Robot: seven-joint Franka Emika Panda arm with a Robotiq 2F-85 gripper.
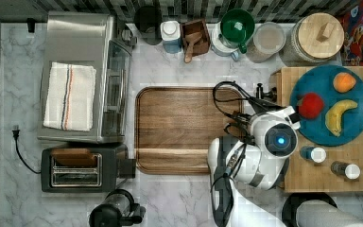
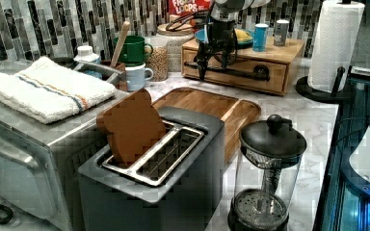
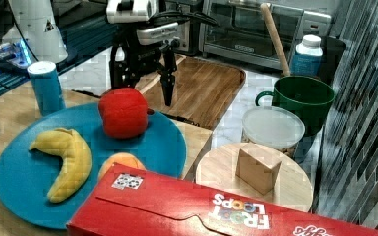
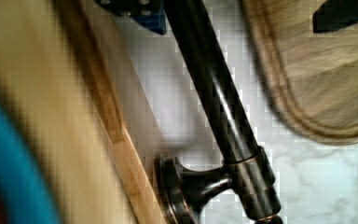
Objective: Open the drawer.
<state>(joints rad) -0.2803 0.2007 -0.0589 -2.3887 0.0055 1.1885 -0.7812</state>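
1. Over the drawer front, I saw the end effector (image 2: pixel 207 60) hanging finger-down with the black bar handle (image 4: pixel 219 107) passing between its fingers. In the wrist view one fingertip (image 4: pixel 135 11) sat on the drawer side of the bar and the other on the tray side, both clear of the metal, so I judged the fingers apart and not yet clamped.
2. The handle ran level along the drawer face. In the left view the end effector straddled it toward the left view's left end, with the far mount (image 2: pixel 261 72) well away to the left view's right. I judged that the pull would have to go square to that bar, out toward the tray.
3. The drawer (image 2: pixel 231 72) looked shut, its face flush with the light bamboo box.
4. The bar was smooth, round and glossy, carried on a flared dark mount (image 4: pixel 186 186); the drawer front was pale and fine-grained.
5. Beside it lay a darker wooden tray (image 1: pixel 184 130) with rounded corners on the white marbled bench (image 1: pixel 170 66), close enough to limit the drawer's travel, I thought.
6. On top of the box sat a blue plate (image 3: pixel 167 142) with a red apple (image 3: pixel 124 112) and a banana (image 3: pixel 66 157).
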